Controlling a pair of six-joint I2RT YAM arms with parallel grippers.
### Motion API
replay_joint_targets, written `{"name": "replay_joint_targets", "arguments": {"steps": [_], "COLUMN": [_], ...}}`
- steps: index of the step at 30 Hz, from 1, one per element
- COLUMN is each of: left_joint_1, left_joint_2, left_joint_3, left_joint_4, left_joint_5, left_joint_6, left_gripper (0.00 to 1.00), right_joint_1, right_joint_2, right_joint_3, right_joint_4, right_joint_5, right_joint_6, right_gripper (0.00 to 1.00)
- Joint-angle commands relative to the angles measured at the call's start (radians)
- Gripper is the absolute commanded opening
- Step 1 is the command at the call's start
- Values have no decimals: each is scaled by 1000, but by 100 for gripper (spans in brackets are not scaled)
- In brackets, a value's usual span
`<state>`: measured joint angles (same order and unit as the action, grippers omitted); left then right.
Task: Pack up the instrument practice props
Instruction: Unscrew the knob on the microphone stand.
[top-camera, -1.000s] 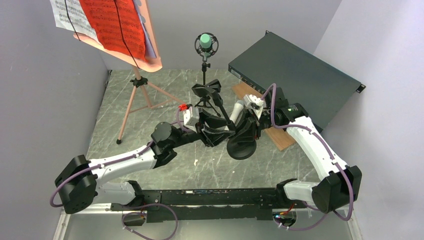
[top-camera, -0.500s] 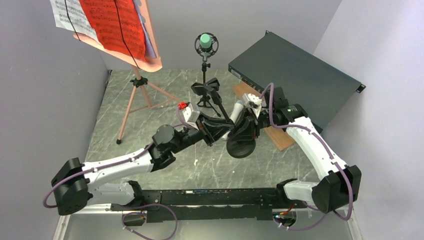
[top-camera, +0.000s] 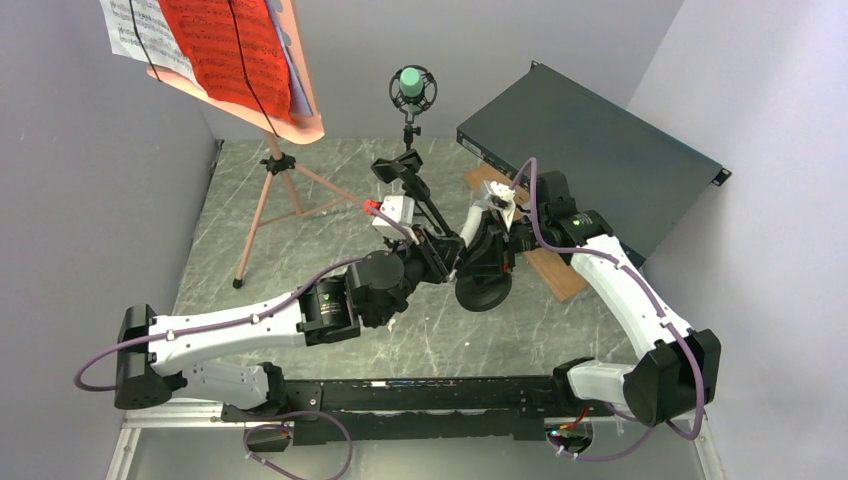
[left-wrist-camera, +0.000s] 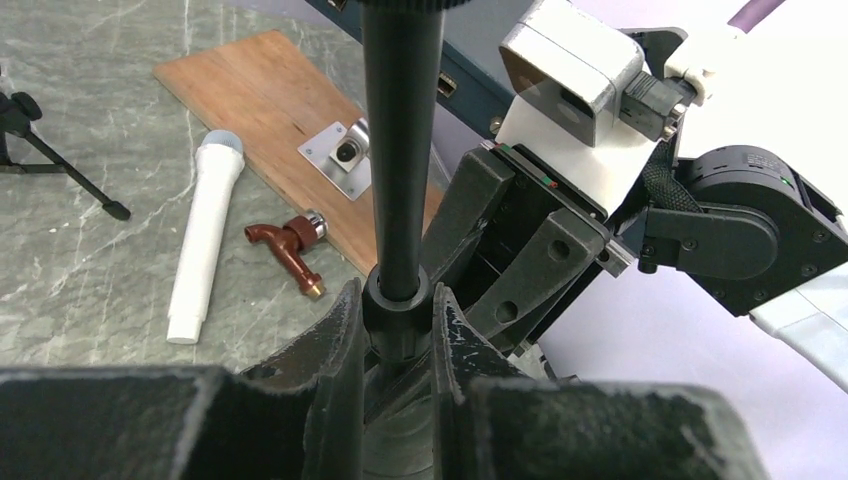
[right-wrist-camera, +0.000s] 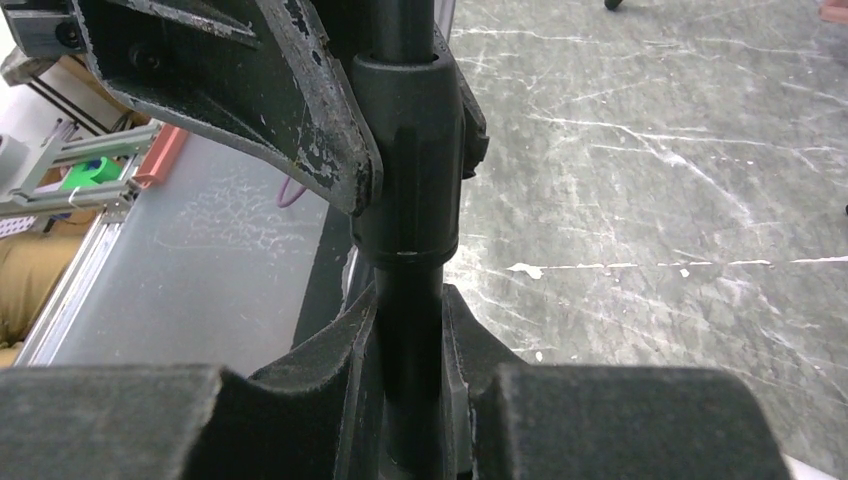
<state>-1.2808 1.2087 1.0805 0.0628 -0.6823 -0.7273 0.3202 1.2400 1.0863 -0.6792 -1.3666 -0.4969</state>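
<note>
A black microphone mount with a round base (top-camera: 483, 293) and a tilted pole (left-wrist-camera: 400, 150) is held by both grippers near the table's middle. My left gripper (left-wrist-camera: 397, 300) is shut on the pole's collar, just above my right gripper. My right gripper (right-wrist-camera: 410, 300) is shut on the same pole right beside it. A white microphone (left-wrist-camera: 205, 235) lies on the table next to the wooden board. A green microphone (top-camera: 412, 82) sits in a black mount on a small tripod at the back. The pink music tripod (top-camera: 270, 180) holds white, red and lavender pages (top-camera: 225, 45) at the back left.
A large dark green metal box (top-camera: 600, 150) stands at the back right. The brown wooden board (left-wrist-camera: 290, 110) lies in front of it, with a metal plate on it and a red-brown tap (left-wrist-camera: 290, 250) at its edge. Grey walls close in both sides.
My left arm has stretched forward and its wrist has turned, closing onto the pole above the right gripper. The mount's top end has swung left and back. The right arm has barely moved.
</note>
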Motion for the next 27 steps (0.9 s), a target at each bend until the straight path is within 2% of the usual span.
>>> {"name": "replay_joint_targets", "arguments": {"steps": [1,2,5,7,9,13,16,22,27], "left_joint_1": [-9,-8,-8,-2,33,147,214,249,275], "left_joint_2": [-82,-93,-146,-207,-268,-348,-348,-239,-120], "left_joint_3": [-25,-38,-119,-192,-260,-354,-415,-478,-420], "left_joint_4": [120,142,249,310,348,383,494,772,835], "left_joint_5": [-44,17,244,381,462,634,742,875,932], "left_joint_6": [92,151,349,480,503,437,403,423,406], "left_gripper": [16,28,72,87,96,98,97,97,97], "right_joint_1": [-19,-20,-20,-20,-21,-21,-21,-21,-21], "right_joint_2": [-2,0,2,4,5,6,11,6,3], "right_joint_3": [8,10,19,25,27,28,20,13,7], "right_joint_4": [36,24,-34,-66,-96,-163,-222,-247,-233], "right_joint_5": [-21,-35,-79,-102,-116,-153,-203,-220,-220], "right_joint_6": [-30,-47,-114,-161,-201,-312,-412,-458,-440], "right_gripper": [0,0,0,0,0,0,0,0,0]}}
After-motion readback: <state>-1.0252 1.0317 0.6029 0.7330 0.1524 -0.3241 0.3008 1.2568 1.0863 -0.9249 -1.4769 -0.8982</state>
